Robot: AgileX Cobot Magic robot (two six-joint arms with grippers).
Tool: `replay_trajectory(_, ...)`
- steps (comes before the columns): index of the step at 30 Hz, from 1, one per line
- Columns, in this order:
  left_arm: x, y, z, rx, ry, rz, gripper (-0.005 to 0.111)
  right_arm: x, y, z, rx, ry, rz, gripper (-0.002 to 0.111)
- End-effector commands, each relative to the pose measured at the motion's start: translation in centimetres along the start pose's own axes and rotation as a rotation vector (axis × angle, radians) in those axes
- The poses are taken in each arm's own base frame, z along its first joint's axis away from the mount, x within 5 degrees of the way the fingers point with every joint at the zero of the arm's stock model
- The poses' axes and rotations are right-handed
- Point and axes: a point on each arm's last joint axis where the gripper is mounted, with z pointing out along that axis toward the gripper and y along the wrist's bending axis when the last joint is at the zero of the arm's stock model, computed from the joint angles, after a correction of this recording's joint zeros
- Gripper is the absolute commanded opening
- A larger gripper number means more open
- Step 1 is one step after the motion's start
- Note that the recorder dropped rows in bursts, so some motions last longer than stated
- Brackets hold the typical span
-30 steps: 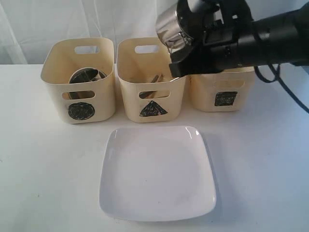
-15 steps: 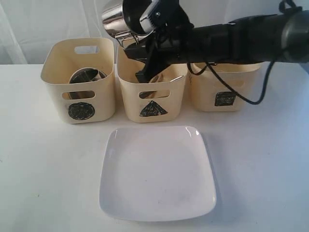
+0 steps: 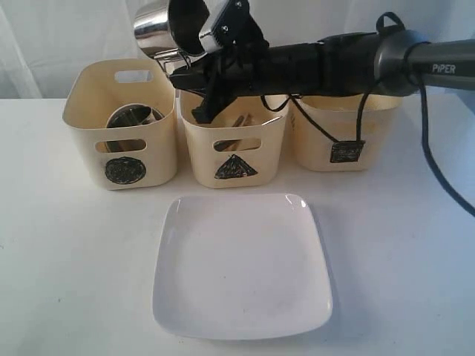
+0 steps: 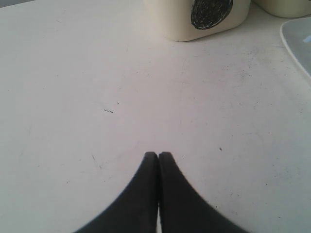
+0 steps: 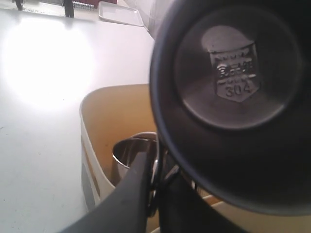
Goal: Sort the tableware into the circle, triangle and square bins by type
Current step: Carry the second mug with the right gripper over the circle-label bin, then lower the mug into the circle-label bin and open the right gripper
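My right gripper [image 3: 180, 68] is shut on the wire handle of a steel mug [image 3: 158, 25], holding it tilted in the air above the gap between the circle bin [image 3: 82, 111] and the triangle bin [image 3: 194, 141]. In the right wrist view the mug with its stamped base [image 5: 233, 92] fills the upper right of the frame, with my right gripper [image 5: 155, 162] clamped on its handle. Below it, a second steel mug [image 5: 130, 150] sits inside the circle bin [image 5: 109, 109]. Wooden chopsticks [image 3: 239, 120] stick up in the triangle bin. A large white square plate [image 3: 241, 267] lies in front. My left gripper [image 4: 158, 154] is shut and empty over bare table.
The square bin [image 3: 341, 144] stands at the right, behind my right arm, which stretches across it and the triangle bin. In the left wrist view the circle bin [image 4: 204, 19] and a corner of the plate [image 4: 299, 41] show.
My right arm has swung left with the steel mug, from above the triangle and square bins to above the circle bin's right edge. The plate and bins have not moved.
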Motion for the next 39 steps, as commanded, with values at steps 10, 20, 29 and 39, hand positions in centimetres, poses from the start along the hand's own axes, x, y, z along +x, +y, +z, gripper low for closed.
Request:
replay_trajectory(10, 0.2, 0.1, 0.0, -0.014, 0.007, 0.027, 0.0, -0.3, 0.4, 3.2, -0.074, -0.022, -0.111, 0.0)
replay_trajectory(20, 0.2, 0.1, 0.0, -0.017, 0.008, 0.035, 0.0, 0.7, 1.1, 4.8, -0.103, 0.028, -0.083, 0.0)
replay_trajectory(29, 0.2, 0.1, 0.0, -0.017, 0.008, 0.035, 0.0, 1.7, 1.2, 5.0, -0.095, 0.13, 0.014, 0.0)
replay_trajectory(39, 0.2, 0.1, 0.0, -0.017, 0.008, 0.035, 0.0, 2.0, 1.5, 5.1, -0.112, 0.171, 0.005, 0.0)
